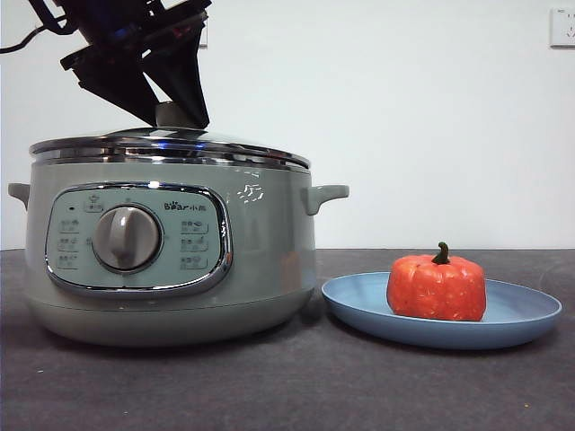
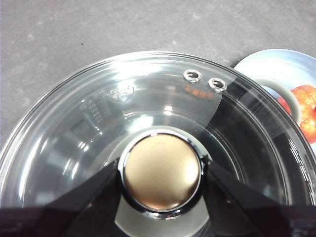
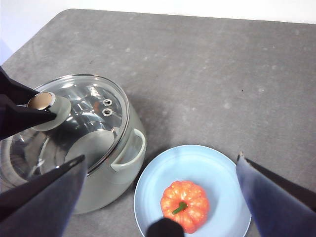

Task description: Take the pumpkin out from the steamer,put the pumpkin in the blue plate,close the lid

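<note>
The glass lid [image 1: 171, 144] sits on the sage-green steamer [image 1: 260, 260], roughly level. My left gripper [image 1: 175, 112] comes down from the upper left and is shut on the lid's knob [image 2: 160, 170], one jaw against each side. In the right wrist view its jaws hold the knob [image 3: 42, 101] at the left edge. The orange pumpkin [image 1: 437, 287] stands upright on the blue plate [image 1: 521, 314], right of the steamer. My right gripper [image 3: 160, 157] is open and empty, high above the plate [image 3: 217, 173] and pumpkin [image 3: 184, 205]. It is out of the front view.
The steamer's side handle [image 3: 131, 150] points toward the plate, with a small gap between the two. The dark grey table [image 3: 222, 74] stretches behind and to the right of them. A white wall with a socket [image 1: 562, 27] stands behind.
</note>
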Controlling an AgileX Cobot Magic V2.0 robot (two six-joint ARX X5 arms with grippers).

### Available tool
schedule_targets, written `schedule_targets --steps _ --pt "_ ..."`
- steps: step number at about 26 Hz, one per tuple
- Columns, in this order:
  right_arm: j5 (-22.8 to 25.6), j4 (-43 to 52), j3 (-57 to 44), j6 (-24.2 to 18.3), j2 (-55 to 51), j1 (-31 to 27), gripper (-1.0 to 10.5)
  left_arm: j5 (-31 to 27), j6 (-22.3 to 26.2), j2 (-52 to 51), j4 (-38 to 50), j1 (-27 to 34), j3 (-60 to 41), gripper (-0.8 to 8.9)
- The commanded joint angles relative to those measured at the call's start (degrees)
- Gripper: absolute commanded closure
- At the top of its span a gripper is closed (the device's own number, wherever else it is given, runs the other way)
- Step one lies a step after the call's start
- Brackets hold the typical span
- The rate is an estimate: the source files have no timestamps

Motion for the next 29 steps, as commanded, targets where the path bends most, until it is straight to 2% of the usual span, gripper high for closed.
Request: schedule_targets --steps 1,5,18,19,22,23,29 --pt "0.13 0.35 -0.35 0.55 -0.07 0.07 4.5 -0.04 0.90 0.72 -0.20 -0.04 0.22 8.22" --pt "0.11 0.33 -0.35 0.55 -0.07 0.04 4.5 -0.59 2.64 0.72 -0.04 -0.04 0.15 8.22" --pt "0.02 0.28 -0.35 0.55 -0.09 0.04 4.5 -1.57 2.34 0.72 -1.07 -0.79 0.13 7.99" --pt "0.00 0.26 -0.35 0.57 -0.09 0.04 4.5 -1.57 2.36 0.72 -1.73 -0.79 0.13 7.45" --pt "-0.04 0.26 -0.35 0.55 -0.09 0.04 4.5 -1.60 2.34 0.72 -3.32 -0.79 0.13 4.42" --pt "-0.07 0.26 -0.35 0.55 -0.09 0.04 4.5 -1.62 2.36 0.70 -3.67 -0.79 0.13 3.95" --pt "-0.07 0.26 -0.35 0.55 -0.09 0.04 4.5 -1.68 2.36 -0.02 -4.39 -0.79 0.15 4.03"
